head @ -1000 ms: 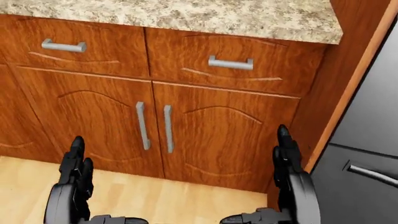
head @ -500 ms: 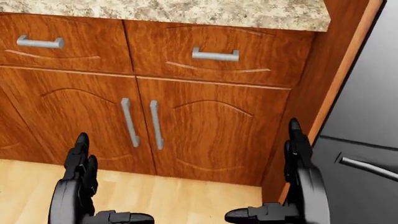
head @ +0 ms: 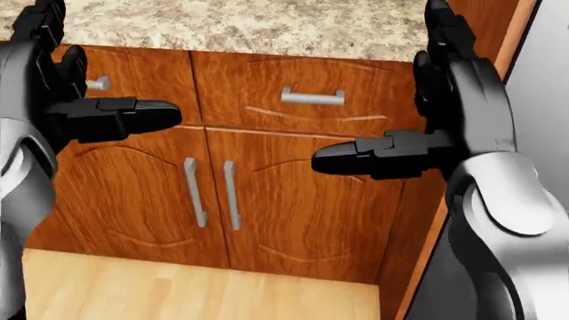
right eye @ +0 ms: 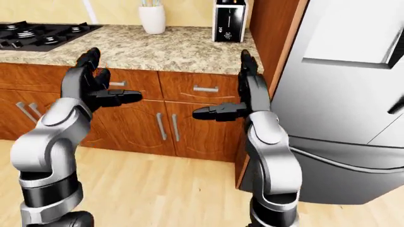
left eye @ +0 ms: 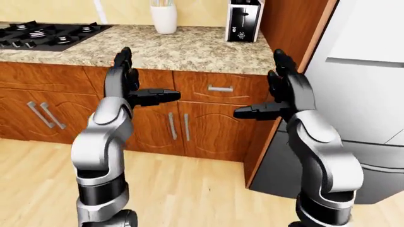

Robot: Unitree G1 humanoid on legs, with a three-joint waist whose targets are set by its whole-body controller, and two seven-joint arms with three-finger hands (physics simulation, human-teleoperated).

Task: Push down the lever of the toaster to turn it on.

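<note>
Both hands empty, fingers spread: left hand (left eye: 126,80); right hand (left eye: 285,90); nothing grasped. Beyond the right hand, up and slightly left, the toaster (left eye: 244,20) stands on the counter (left eye: 189,49), well apart. Lever not discernible; probably stiff, sprung; press downward with one fingertip.

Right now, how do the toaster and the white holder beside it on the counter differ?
The toaster is a silvery, boxy block with a dark face; the white holder is round and plain. The toaster stands at the counter's right end by the wooden panel; the white holder stands to its left. Both stand upright on the granite counter, untouched.
</note>
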